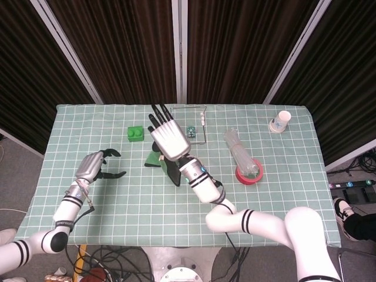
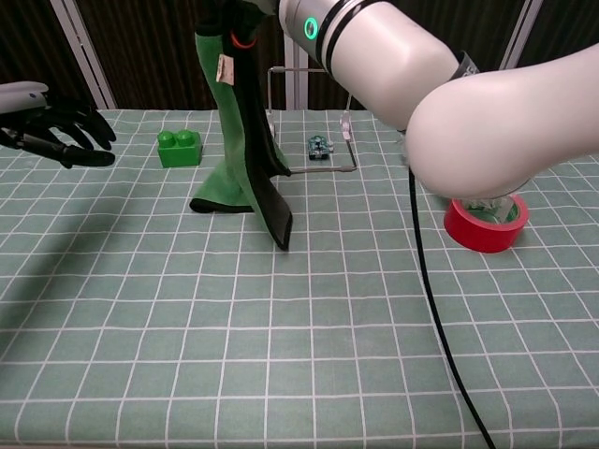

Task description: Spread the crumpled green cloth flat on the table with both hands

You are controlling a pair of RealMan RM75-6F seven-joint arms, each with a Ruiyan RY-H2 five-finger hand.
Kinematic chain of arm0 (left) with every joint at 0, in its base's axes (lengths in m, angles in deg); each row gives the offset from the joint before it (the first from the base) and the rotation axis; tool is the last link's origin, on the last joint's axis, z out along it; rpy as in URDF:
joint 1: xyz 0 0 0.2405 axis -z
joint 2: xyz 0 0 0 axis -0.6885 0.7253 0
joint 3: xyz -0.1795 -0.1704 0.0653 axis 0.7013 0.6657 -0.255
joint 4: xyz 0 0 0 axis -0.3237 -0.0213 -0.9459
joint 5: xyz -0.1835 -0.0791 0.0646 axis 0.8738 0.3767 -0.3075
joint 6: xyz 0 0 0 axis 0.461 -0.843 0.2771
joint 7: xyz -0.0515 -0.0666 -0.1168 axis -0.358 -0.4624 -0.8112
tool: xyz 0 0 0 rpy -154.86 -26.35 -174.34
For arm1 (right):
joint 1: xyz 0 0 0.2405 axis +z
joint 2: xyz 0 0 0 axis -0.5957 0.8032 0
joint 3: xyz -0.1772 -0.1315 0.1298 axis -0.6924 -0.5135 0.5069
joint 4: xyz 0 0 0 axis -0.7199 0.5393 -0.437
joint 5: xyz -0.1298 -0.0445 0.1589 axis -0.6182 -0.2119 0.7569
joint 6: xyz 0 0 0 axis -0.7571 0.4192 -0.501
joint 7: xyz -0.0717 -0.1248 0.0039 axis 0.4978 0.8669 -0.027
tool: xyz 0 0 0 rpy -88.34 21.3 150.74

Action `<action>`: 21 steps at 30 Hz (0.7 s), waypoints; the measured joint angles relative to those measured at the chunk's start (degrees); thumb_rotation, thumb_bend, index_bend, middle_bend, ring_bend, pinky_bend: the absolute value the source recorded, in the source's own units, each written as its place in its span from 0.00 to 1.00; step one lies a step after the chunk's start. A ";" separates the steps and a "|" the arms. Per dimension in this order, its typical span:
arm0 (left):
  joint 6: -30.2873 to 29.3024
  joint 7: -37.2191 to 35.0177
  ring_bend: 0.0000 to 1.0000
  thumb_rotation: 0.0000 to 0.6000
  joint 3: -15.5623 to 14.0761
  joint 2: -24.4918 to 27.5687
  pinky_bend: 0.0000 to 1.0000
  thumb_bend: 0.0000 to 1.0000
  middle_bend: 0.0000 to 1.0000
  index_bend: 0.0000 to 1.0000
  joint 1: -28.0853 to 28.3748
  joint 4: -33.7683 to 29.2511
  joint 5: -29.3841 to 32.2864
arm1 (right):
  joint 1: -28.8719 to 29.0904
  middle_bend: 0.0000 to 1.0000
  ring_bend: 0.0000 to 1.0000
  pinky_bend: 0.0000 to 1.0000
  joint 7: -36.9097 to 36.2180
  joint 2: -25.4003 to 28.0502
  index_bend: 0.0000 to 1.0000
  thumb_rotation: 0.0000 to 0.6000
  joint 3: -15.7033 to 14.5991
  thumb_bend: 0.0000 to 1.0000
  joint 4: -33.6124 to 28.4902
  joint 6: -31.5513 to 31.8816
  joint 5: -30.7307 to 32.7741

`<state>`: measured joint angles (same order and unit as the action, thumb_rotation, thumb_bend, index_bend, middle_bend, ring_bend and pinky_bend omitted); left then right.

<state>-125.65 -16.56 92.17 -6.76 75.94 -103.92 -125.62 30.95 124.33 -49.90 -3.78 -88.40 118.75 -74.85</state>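
Note:
The green cloth (image 2: pixel 234 122) hangs as a long vertical strip with a dark underside, and its lower end (image 2: pixel 225 201) touches the checkered table (image 2: pixel 281 355). My right hand (image 1: pixel 167 138) grips its top, raised high above the table; in the chest view that hand is mostly cut off by the top edge. From the head view only a green bit of the cloth (image 1: pixel 154 158) and a dark flap show beneath the hand. My left hand (image 1: pixel 97 164) hovers at the table's left, fingers spread and holding nothing, well apart from the cloth; the chest view also shows my left hand (image 2: pixel 51 131).
A green block (image 2: pixel 179 148) sits left of the cloth. Behind it stand a wire frame (image 2: pixel 314 122) and a small teal object (image 2: pixel 320 145). A red tape roll (image 2: pixel 485 223) and a clear bottle (image 1: pixel 241 150) lie right; a paper cup (image 1: pixel 281 121) stands far right.

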 measured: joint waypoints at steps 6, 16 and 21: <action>0.75 4.86 0.26 0.46 0.22 -2.60 0.38 0.00 0.32 0.32 2.42 1.01 5.84 | 2.96 0.23 0.04 0.00 4.83 -3.95 0.65 1.00 0.38 0.42 3.76 1.04 2.84; 2.17 10.87 0.26 0.28 0.54 -4.05 0.38 0.00 0.32 0.32 6.46 -0.12 14.22 | 7.53 0.23 0.04 0.00 6.45 -9.10 0.65 1.00 1.34 0.42 13.12 1.02 4.62; 1.62 13.35 0.26 0.23 0.31 -4.28 0.38 0.00 0.32 0.32 7.81 -0.87 15.99 | 9.79 0.23 0.04 0.00 5.82 -11.59 0.65 1.00 1.76 0.41 18.30 0.24 5.11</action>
<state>-124.03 -3.22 92.48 -11.04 83.75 -104.79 -109.62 40.74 130.16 -61.49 -2.03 -70.11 118.99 -69.74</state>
